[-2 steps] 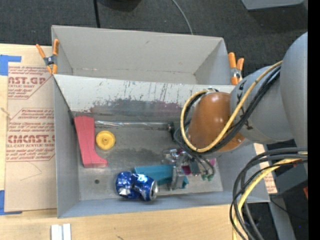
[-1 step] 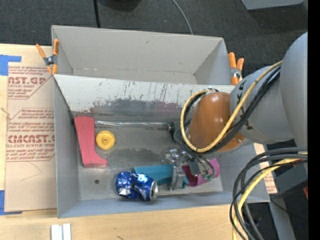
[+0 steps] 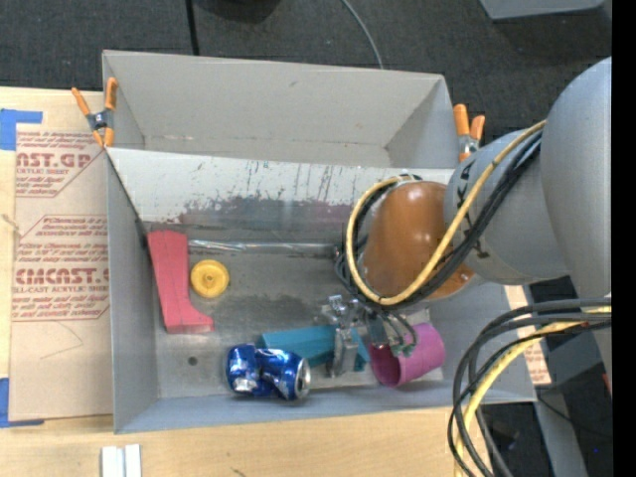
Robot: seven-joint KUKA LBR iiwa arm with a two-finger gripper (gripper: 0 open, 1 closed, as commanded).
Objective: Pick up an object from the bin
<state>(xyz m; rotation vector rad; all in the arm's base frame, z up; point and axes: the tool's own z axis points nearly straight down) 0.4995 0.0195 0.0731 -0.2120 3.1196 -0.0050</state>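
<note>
Grey metal walls slope down to the scuffed floor of the bin (image 3: 278, 97), and a handful of small things lie spread along its near half. Farthest left is a red block (image 3: 177, 281), long and flat, lying with one end toward the back wall and the other toward the front. Just beside it, on its right, sits a yellow disc (image 3: 209, 279), small and round, apart from everything else. Nearer the front wall lies a crushed blue can (image 3: 266, 371) on its side. Its right end touches a teal box (image 3: 301, 345), which lies just behind it and runs off to the right. The hand (image 3: 347, 341) is low over the right end of that teal box, close to the front wall and right of the bin's middle; whether it is released or clenched I cannot tell (its metal parts blur into the box and the floor). Just right of the hand lies a pink cup (image 3: 415, 354), tipped on its side with its mouth toward the left. Above the hand bulges the orange cover (image 3: 402, 237) on the wrist, looped by yellow and black cables (image 3: 459, 229), and the thick grey arm (image 3: 586, 187) comes in from the right over the bin's rim.
</note>
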